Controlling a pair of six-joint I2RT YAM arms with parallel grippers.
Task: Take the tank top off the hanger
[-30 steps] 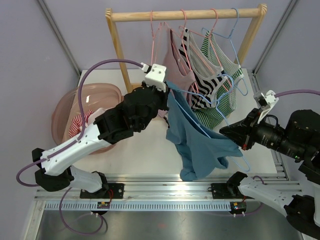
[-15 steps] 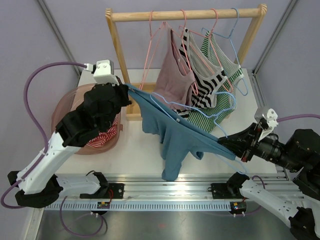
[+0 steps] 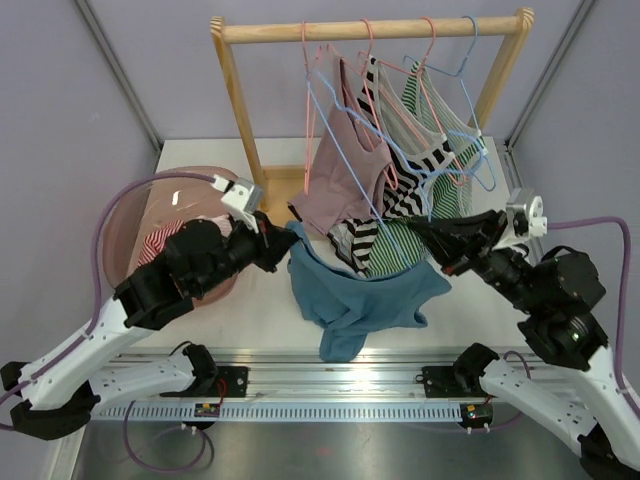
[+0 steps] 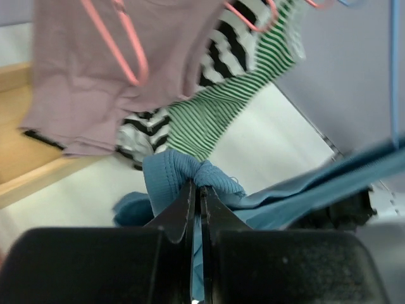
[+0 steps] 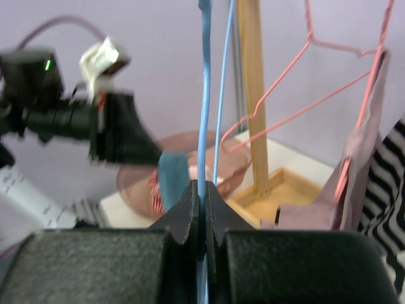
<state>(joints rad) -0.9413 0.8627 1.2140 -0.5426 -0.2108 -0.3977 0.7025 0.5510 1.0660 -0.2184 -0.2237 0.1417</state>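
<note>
The blue tank top [image 3: 365, 295] hangs from my left gripper in front of the rack, half off its hanger. My left gripper [image 3: 280, 233] is shut on its upper left edge; in the left wrist view the bunched blue tank top [image 4: 174, 174] sits pinched at the tips of the left gripper [image 4: 197, 185]. My right gripper [image 3: 422, 226] is shut on the thin blue hanger [image 3: 428, 205], which now slants up toward the rack with the tank top still on its lower end. From the right wrist, the blue hanger [image 5: 204, 95] runs straight up out of the right gripper [image 5: 202, 187].
A wooden rack [image 3: 370, 30] at the back carries a mauve top [image 3: 345, 175], a black-and-white striped top [image 3: 405, 170] and a green striped top [image 3: 455, 140] on pink and blue hangers. A pink basin [image 3: 150, 215] at the left holds a red-striped garment [image 3: 158, 247].
My left gripper pulled the tank top's left side left and down, off one end of the hanger, and still holds it up. My right gripper swung the freed end of the hanger up toward the rack.
</note>
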